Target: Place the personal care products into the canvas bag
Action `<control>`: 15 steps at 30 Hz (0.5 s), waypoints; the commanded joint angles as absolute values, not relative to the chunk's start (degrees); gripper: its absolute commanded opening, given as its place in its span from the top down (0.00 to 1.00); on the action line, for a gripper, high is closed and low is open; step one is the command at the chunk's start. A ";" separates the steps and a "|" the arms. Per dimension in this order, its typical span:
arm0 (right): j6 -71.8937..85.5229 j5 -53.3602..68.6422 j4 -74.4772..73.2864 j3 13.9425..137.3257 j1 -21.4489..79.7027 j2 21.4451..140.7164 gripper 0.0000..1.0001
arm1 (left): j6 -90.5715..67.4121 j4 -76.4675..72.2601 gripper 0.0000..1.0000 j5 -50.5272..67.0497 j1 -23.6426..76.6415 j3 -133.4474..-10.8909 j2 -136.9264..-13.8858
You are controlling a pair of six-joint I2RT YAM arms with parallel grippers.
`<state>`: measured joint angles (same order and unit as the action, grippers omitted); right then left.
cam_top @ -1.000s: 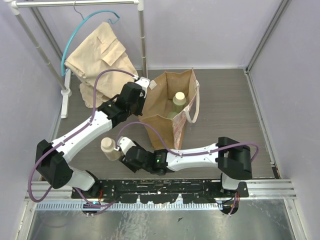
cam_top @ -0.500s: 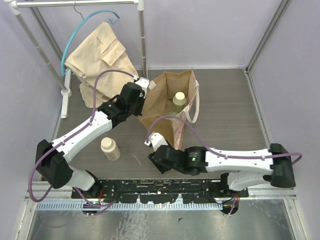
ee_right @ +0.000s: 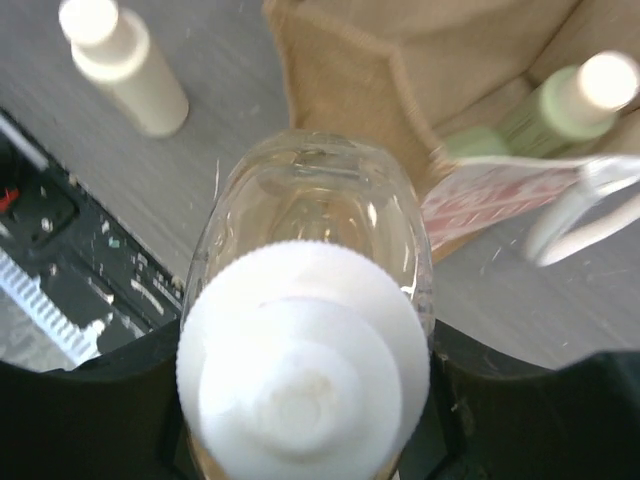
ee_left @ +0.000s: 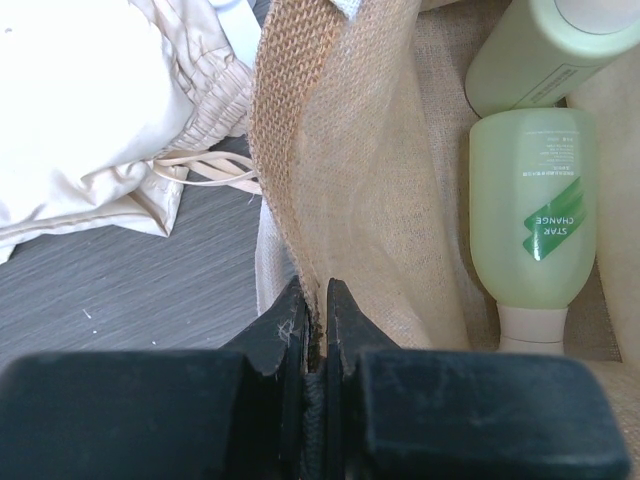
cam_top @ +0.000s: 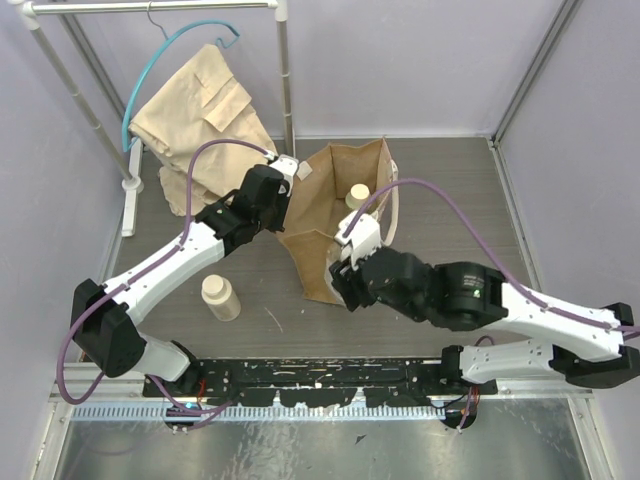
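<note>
The tan canvas bag stands open mid-table. My left gripper is shut on its left rim, pinching the cloth between the jaws. Inside lie a green cylinder and a rounder green bottle with a cream top; one cream top shows in the top view. My right gripper is shut on the amber white-capped bottle, held above the table by the bag's front corner. The cream bottle stands on the table to the left, also in the right wrist view.
A beige folded garment hangs from a teal hanger on a white rack at the back left. The bag's whitish strap hangs down its right side. The black base rail runs along the near edge.
My right arm has risen and swung right from beside the cream bottle to the bag's front, carrying the amber bottle. The left arm and the bag have not moved.
</note>
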<state>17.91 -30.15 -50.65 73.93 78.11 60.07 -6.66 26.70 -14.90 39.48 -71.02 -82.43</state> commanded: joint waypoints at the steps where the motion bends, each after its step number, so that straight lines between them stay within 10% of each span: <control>1: 8.88 -31.11 -44.66 84.88 71.70 59.11 0.99 | -7.18 26.98 1.00 -14.09 39.30 -70.31 -81.81; 15: -2.78 -5.79 -42.61 101.95 46.64 75.95 0.99 | -6.90 27.42 1.00 -13.75 39.34 -70.50 -81.37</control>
<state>1.78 -14.06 -50.43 96.75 51.05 74.28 -7.22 26.98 -14.24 39.46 -70.98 -82.43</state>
